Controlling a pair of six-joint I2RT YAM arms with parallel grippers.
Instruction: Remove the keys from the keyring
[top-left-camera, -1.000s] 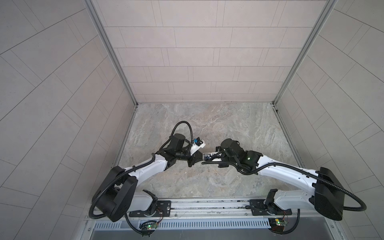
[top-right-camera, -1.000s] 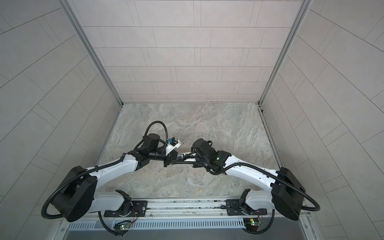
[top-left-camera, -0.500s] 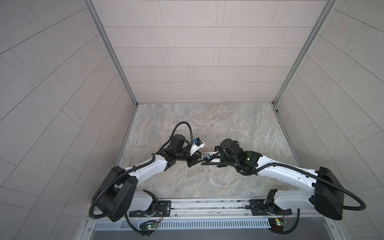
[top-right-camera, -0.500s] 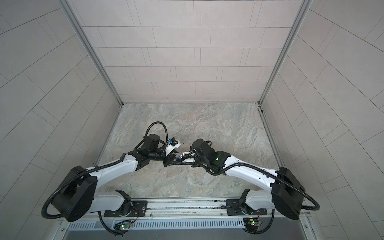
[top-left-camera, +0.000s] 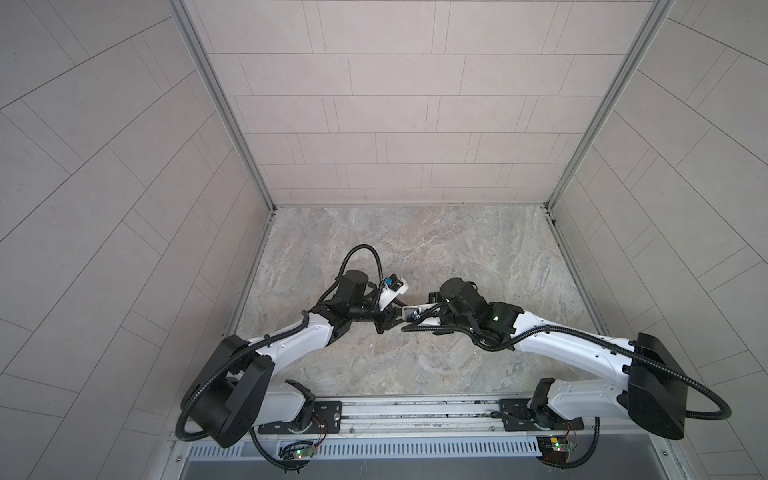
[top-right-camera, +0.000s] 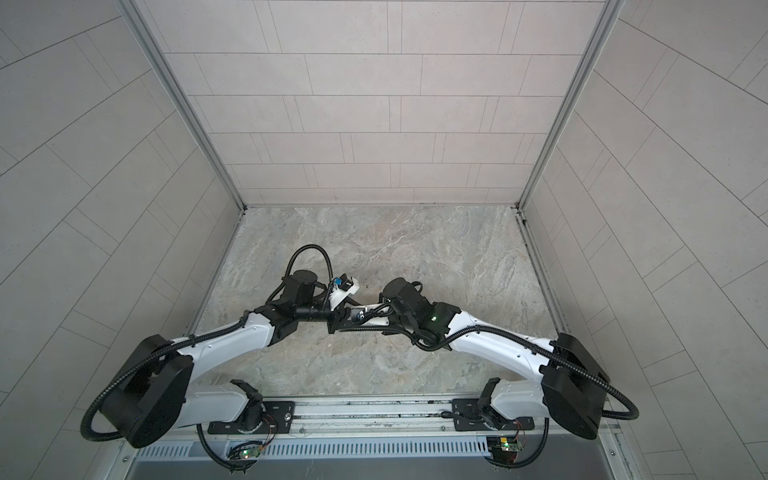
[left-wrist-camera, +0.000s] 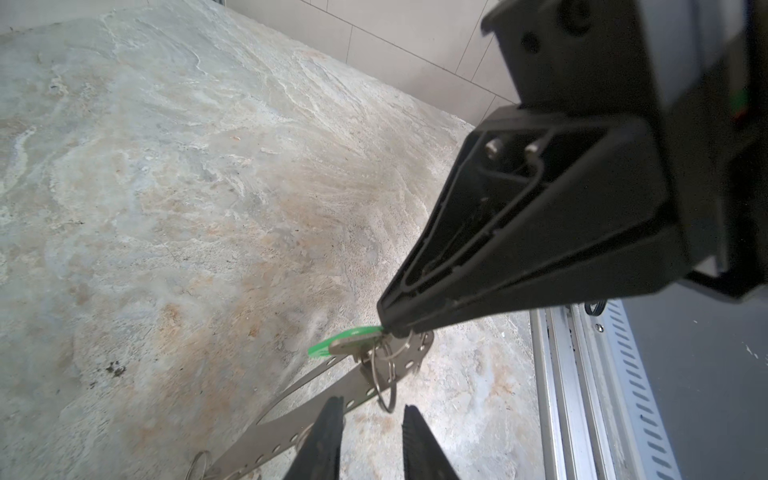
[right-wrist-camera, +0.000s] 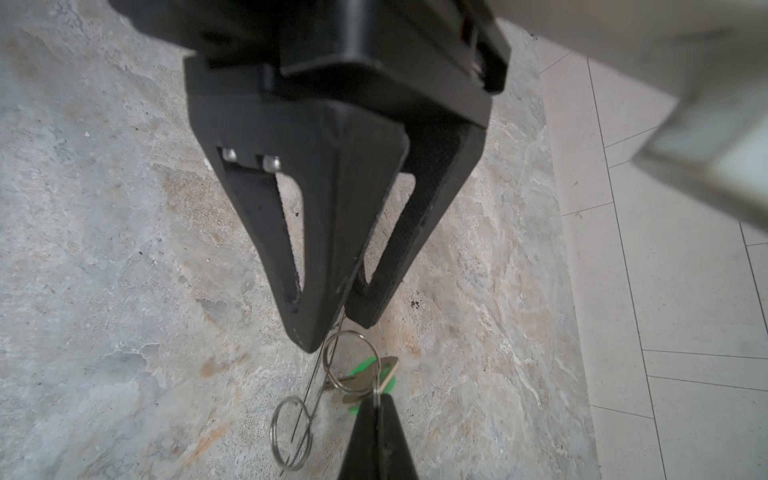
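In both top views the two grippers meet tip to tip over the middle of the stone floor. My right gripper (right-wrist-camera: 376, 398) is shut, pinching the end of the green key (right-wrist-camera: 365, 368) where a wire loop passes through it. The same key (left-wrist-camera: 332, 345) shows green under the right gripper's tip (left-wrist-camera: 386, 330). The grey slotted keyring (left-wrist-camera: 245, 451) runs slantwise past my left gripper (left-wrist-camera: 372, 404), which is open; the plate lies against one finger (left-wrist-camera: 328, 432). Seen edge-on, the keyring (right-wrist-camera: 316, 374) is a thin line between the left gripper's parted fingers. Silver wire loops (right-wrist-camera: 291, 432) hang from it.
The stone floor (top-left-camera: 415, 249) is boxed in by tiled walls at the back and on both sides. A metal rail (top-left-camera: 415, 409) carrying both arm bases runs along the front edge. The left arm (top-left-camera: 291, 340) and right arm (top-left-camera: 561, 345) reach in from it.
My left gripper has gone from shut to open, letting go of the keyring plate. The right gripper has stayed shut, and both arms have hardly moved.
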